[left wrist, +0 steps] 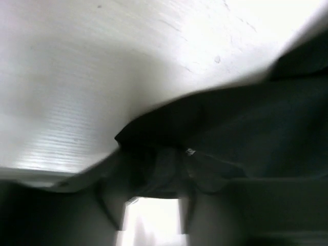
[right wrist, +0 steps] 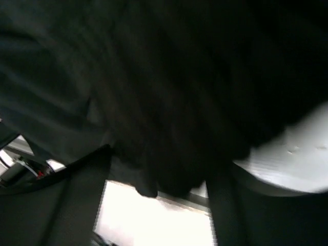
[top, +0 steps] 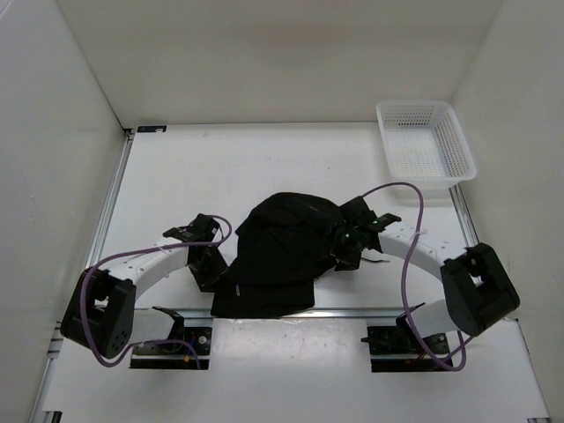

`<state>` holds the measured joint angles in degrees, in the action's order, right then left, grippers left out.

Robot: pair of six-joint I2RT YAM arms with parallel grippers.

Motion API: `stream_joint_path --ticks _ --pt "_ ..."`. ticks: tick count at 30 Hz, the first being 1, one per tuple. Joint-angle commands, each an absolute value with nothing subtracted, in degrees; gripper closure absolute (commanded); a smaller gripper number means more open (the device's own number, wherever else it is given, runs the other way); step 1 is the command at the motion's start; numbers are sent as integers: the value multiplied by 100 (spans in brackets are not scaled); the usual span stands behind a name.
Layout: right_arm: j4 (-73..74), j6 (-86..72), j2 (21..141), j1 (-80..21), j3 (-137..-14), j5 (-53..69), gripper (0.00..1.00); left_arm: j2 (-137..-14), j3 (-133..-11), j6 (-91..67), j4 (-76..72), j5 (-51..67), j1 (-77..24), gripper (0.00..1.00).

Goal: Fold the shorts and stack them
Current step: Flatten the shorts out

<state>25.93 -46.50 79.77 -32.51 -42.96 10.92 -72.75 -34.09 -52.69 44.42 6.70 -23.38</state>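
As the top view shows it, table (top: pixel 220 167): white, walled at the back and both sides.
Basket (top: pixel 462 150): white perforated plastic, at the far right corner of the table; its mesh floor shows through the open top.
Shorts (top: pixel 282 251): black cloth, one bunched heap at the middle of the table's near edge, between the two arms; outside the basket and well apart from it.
Left gripper (top: pixel 210 267): low, at the left edge of the heap and touching it. In its wrist view a fold of the shorts (left wrist: pixel 246 133) is gathered between the dark fingers (left wrist: pixel 110 210), which stand half open and are still closing on the cloth.
Right gripper (top: pixel 346 245): on the right side of the heap, partly sunk into it. In its wrist view the shorts (right wrist: pixel 154 77) fill nearly the whole frame and hang between the fingers (right wrist: pixel 225 205), which stand fairly wide apart; the tips are buried, so whether they grip cannot be told.
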Motion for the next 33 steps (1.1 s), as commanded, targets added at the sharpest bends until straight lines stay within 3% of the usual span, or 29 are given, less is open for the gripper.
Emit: stream_joint_path --ticks 1,2,4,5,6,11,12,16,18,21,23,26,31,33 --pt "2162 -4816 8296 -3409 -4474 1275 38 -7330 -3366 -5326 4192 439 -2408 55" --pt "2162 -4816 8358 -3541 -4587 1187 59 -7382 -3366 -5326 4192 387 -2408 66" --pt "2441 -4703 8533 -3595 -4991 977 80 -7444 -3532 -5326 4192 387 -2408 90" --pt "2565 -4650 8586 -3664 -5157 767 94 -7584 -3603 -5248 4192 335 -2408 90" --pt "2671 -4536 8587 -3665 -5516 678 99 -7637 -3699 -5247 4192 334 -2408 90" --pt "3171 -3825 9315 -3060 -7369 536 100 -8522 -5568 -4598 4428 -157 -1900 90" --pt "3329 -3693 9760 -2928 -8496 536 100 -8725 -6033 -4501 4595 -236 -1803 90" --pt "3920 -3155 10844 -2225 -11534 1027 100 -9710 -8888 -4000 5675 -842 -1460 90" --pt "4121 -3155 11343 -1936 -13129 1360 100 -10306 -10900 -3815 6185 -967 -1249 90" --pt "4280 -3217 11549 -1723 -14175 1950 100 -10826 -13232 -3700 6934 -844 -1125 90" --pt "4106 -3033 11130 -1723 -14099 2100 100 -10776 -13692 -3595 6935 -712 -1125 90" --pt "3912 -2559 10314 -1784 -12950 2171 100 -10075 -13002 -3595 6506 -572 -1247 90" --pt "3578 -2030 8678 -2240 -9911 1453 100 -8554 -9647 -3858 5635 -265 -1599 90" --pt "3420 -2056 7720 -2530 -8004 648 98 -7877 -8149 -4042 5441 -106 -1861 68"
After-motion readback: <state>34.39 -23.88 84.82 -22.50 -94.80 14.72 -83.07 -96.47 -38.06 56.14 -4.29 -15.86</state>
